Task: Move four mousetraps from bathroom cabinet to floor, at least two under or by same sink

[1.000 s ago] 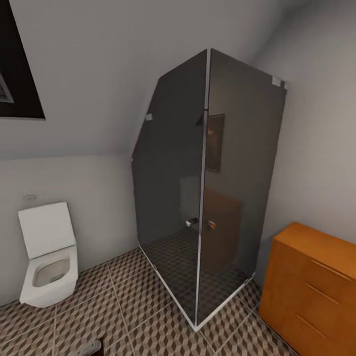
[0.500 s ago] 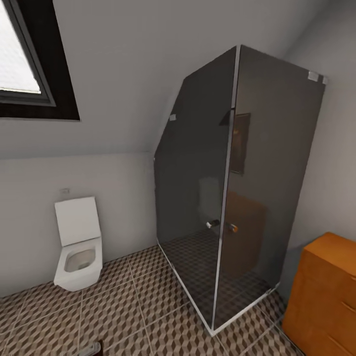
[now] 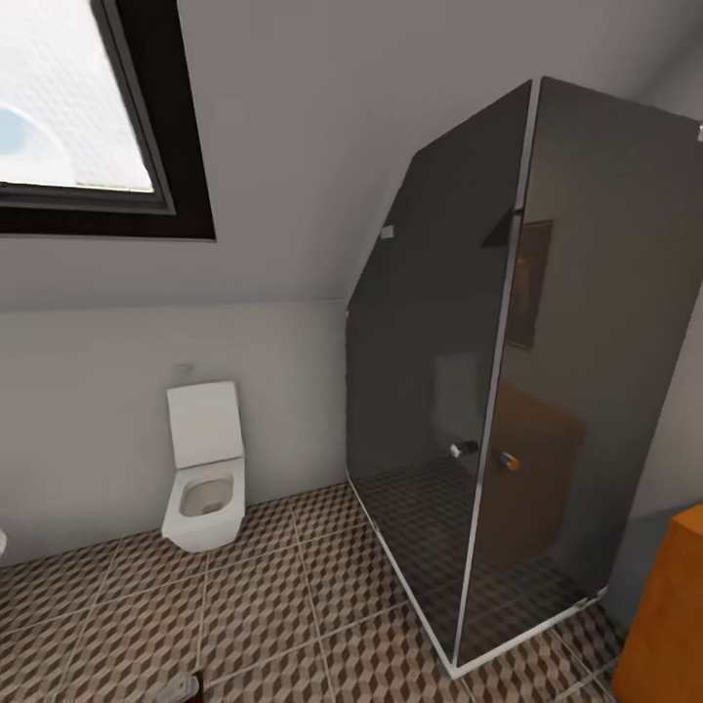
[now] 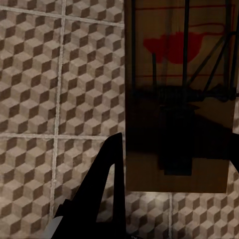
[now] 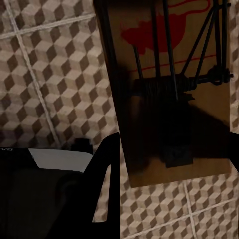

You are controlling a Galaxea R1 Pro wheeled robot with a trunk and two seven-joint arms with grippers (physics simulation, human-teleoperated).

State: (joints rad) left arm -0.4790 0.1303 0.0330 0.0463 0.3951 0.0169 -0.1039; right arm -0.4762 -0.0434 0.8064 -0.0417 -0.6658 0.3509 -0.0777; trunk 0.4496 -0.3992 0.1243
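Note:
In the left wrist view my left gripper [image 4: 174, 172] is shut on a brown mousetrap [image 4: 179, 94] with a red print and thin wire parts, held above the cube-pattern bathroom floor [image 4: 45, 89]. One black finger [image 4: 107, 184] lies along the trap's edge. My right gripper [image 5: 172, 164] is likewise shut on a second brown mousetrap [image 5: 169, 89] over the tiles [image 5: 55, 74]. A corner of the orange-brown cabinet [image 3: 674, 615] shows at the head view's lower right edge. The sink is out of view.
A dark glass shower stall [image 3: 508, 371] stands right of centre, with a white toilet [image 3: 203, 474] against the back wall to its left. A dark-framed window [image 3: 88, 117] sits in the sloped wall. Patterned floor [image 3: 264, 625] runs between toilet and stall.
The head camera has swung left: the toilet, stall and cabinet have slid right in the picture, the cabinet nearly off the edge, and more of the window has come into view.

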